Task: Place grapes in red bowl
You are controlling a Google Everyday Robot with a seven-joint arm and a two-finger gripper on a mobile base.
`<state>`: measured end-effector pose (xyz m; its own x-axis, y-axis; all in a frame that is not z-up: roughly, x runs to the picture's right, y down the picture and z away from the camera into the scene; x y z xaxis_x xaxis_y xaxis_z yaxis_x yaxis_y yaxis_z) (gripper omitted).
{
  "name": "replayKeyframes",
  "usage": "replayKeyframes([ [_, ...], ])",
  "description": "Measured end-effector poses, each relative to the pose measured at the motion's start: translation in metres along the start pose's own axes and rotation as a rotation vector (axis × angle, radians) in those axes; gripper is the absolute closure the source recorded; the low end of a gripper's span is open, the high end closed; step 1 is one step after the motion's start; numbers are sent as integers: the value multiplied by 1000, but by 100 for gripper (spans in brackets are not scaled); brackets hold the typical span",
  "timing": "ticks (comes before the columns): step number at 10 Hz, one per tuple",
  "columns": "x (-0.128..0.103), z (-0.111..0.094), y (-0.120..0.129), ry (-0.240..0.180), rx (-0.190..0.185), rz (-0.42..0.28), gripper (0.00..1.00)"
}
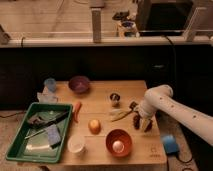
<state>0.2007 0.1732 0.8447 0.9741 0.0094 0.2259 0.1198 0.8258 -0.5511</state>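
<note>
Wooden table carries the red bowl near its front edge; just right, the gripper hangs over the grapes, jaws spread wide.

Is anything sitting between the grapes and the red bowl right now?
Nothing visible: the table between the grapes and red bowl is bare. The gripper is at the grapes. A pale round object already lies inside the bowl.

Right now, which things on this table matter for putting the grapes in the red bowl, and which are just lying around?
For the job: grapes; red bowl; gripper, open, down at the grapes.
Lying about: purple bowl; carrot; green tray; white cup; blue sponge.
</note>
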Motion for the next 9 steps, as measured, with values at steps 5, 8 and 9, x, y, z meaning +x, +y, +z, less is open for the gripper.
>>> replayKeyframes([
  [5, -5, 8, 3, 13, -15, 3, 20],
  [8, -6, 14, 4, 18, -23, 13, 20],
  [9, -6, 15, 4, 19, -25, 15, 20],
])
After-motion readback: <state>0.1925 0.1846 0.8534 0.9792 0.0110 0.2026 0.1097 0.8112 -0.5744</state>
